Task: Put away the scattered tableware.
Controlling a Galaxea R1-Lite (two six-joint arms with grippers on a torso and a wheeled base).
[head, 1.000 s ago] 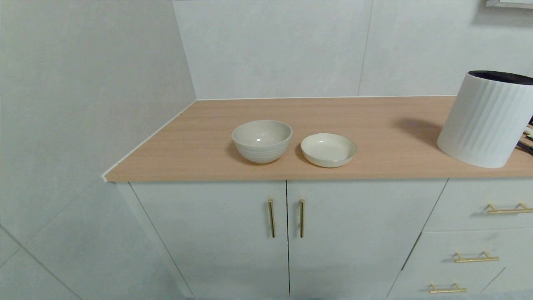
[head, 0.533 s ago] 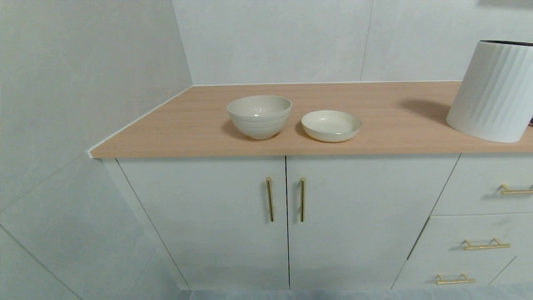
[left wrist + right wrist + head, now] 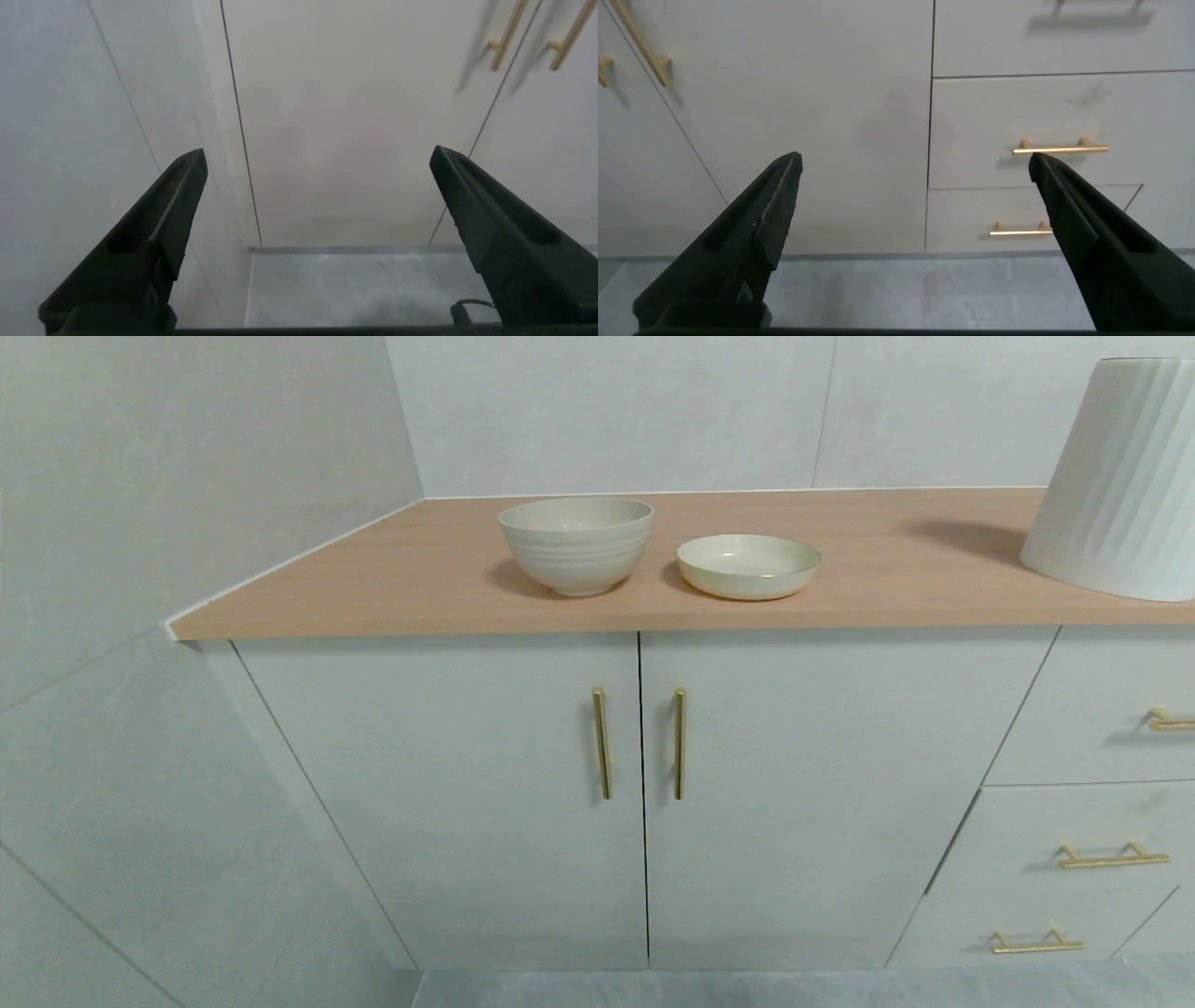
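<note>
A deep ribbed beige bowl (image 3: 575, 543) stands on the wooden countertop (image 3: 373, 588), with a shallow cream dish (image 3: 748, 565) just to its right, the two apart. Below them are two white cabinet doors with gold handles (image 3: 639, 744). My left gripper (image 3: 318, 168) hangs low in front of the left cabinet door, open with nothing between its fingers. My right gripper (image 3: 915, 173) is low near the drawers, open and empty too.
A tall white ribbed container (image 3: 1120, 476) stands on the counter at the right. Drawers with gold handles (image 3: 1111, 857) sit at the lower right. A tiled wall closes the left side, and grey floor (image 3: 747, 989) lies under the cabinet.
The whole head view has shifted: the counter and bowls now sit higher in the picture and more cabinet front and floor show, so the camera moved down. The bowls have not moved.
</note>
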